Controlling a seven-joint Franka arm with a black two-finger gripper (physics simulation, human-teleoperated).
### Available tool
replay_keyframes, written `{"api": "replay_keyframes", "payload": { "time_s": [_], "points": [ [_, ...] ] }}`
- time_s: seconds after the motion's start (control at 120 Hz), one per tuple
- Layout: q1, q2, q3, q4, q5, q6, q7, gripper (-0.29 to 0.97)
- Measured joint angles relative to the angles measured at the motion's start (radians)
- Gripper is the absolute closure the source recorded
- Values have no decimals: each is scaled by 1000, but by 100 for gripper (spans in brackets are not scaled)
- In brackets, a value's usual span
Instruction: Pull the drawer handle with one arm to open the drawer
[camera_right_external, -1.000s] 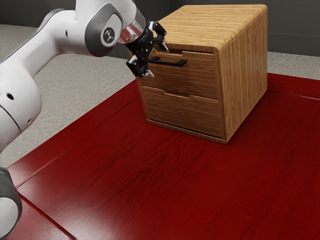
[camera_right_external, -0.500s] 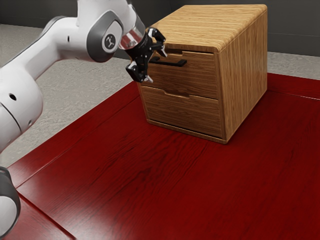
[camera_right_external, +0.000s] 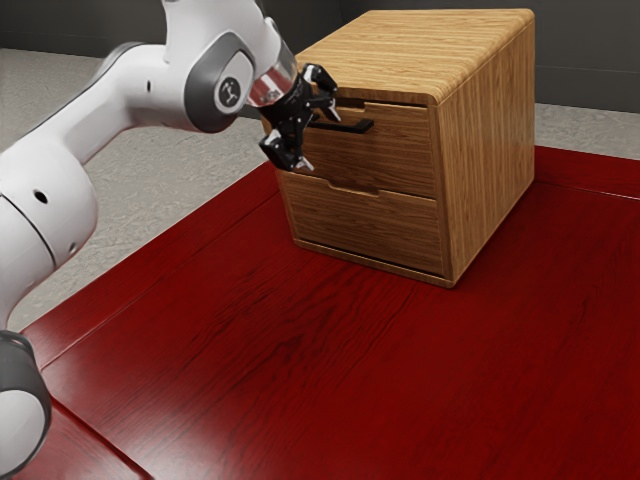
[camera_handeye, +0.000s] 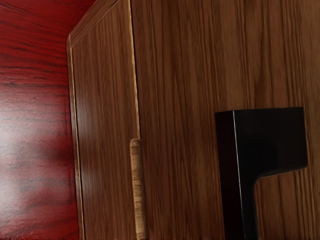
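A wooden cabinet (camera_right_external: 480, 140) with two drawers stands on the red table (camera_right_external: 330, 360). The upper drawer (camera_right_external: 390, 150) carries a black bar handle (camera_right_external: 345, 123), and its front sits flush with the cabinet. My gripper (camera_right_external: 311, 120) is open at the handle's end toward the exterior view's left. One finger is above the bar and one below it, with no visible squeeze on it. In the wrist view the black handle (camera_handeye: 260, 145) is close in front of my hand, against the wood drawer front (camera_handeye: 190, 75).
The lower drawer (camera_right_external: 365, 215) sits shut beneath the upper one; its front (camera_handeye: 100, 125) also appears in the wrist view. The table stretches wide in front of the cabinet. Grey floor (camera_right_external: 160, 170) lies beyond the table's edge, under my arm.
My hand has moved toward the exterior view's right, closer to the drawer front. Its fingers now straddle the handle's end instead of hanging just off it.
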Motion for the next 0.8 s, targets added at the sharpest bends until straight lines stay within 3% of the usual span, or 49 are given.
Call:
{"api": "replay_keyframes", "payload": {
  "time_s": [0.192, 0.342, 0.8],
  "points": [
    [-1, -6, 0, -4, -12, 5, -1, 45],
    [-1, -11, 2, -7, -22, 7, 0, 63],
    [-3, -133, 7, -161, -23, 2, 3, 77]
  ]
}}
